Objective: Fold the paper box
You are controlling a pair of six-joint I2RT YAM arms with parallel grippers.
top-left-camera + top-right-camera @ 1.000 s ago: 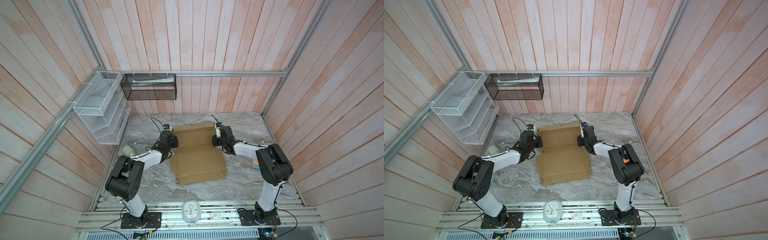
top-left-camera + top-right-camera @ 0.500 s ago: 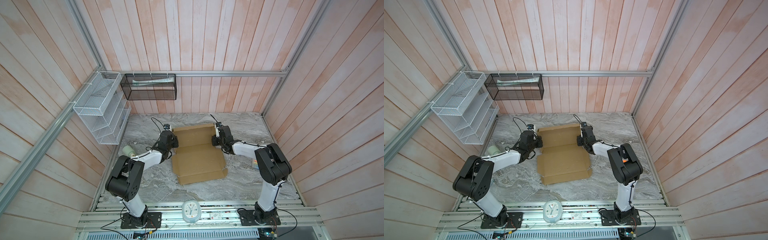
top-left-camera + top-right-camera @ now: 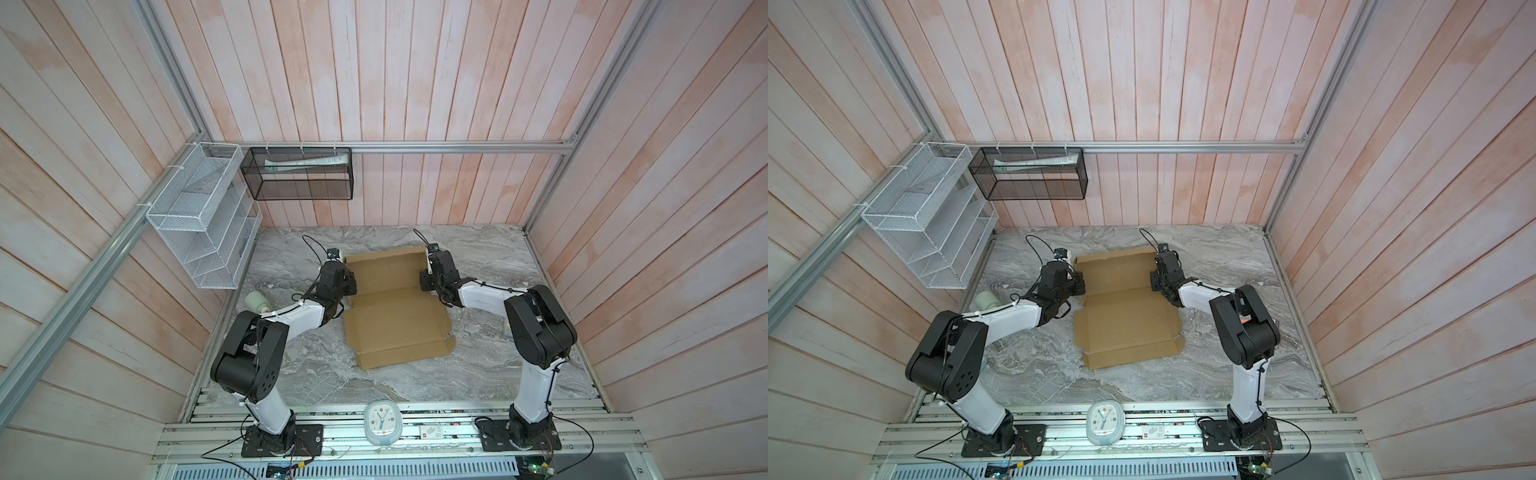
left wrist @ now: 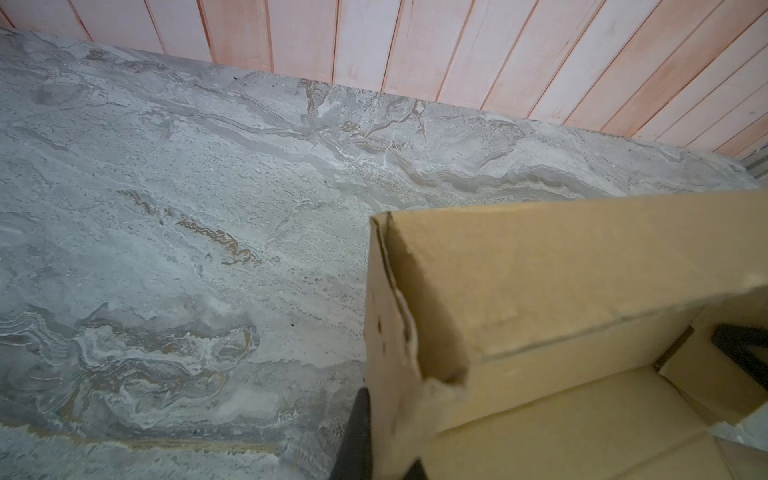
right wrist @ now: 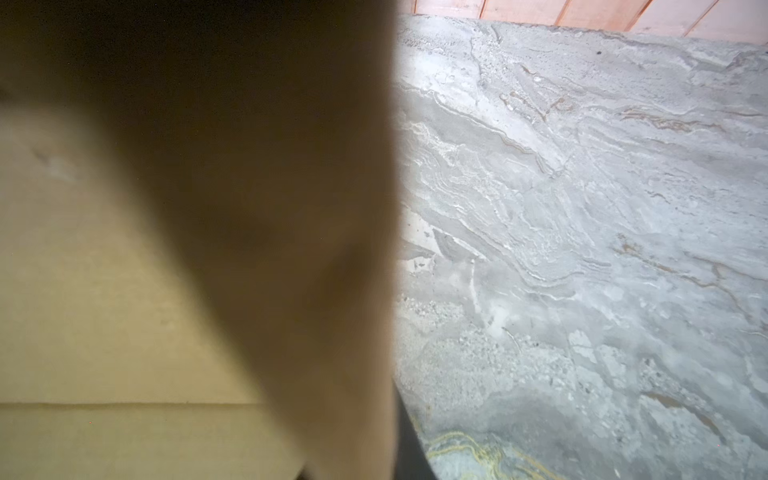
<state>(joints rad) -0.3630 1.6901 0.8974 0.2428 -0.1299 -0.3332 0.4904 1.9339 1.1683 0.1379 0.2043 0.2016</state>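
The paper box lies in the middle of the surface, between the two arms. It is half built, with walls standing at the far end and the near panel flat, its front flap toward the arm bases. It looks light, and stiff across its panels, but it should give readily along the creases. Its thin walls would likely bow or crush under a hard pinch. Pushed from one side only, it may slide on the smooth stone. The best hold is probably the top edge of a side wall, close to a corner, with both sides held at once.

The left hand is at the box's left wall near the far corner. In the left wrist view its fingers are together on that wall, one outside and one inside. The right hand is against the opposite wall. Its wrist view is mostly the paper box blurred close to the lens, so I cannot tell whether that hand is clamped or merely touching.
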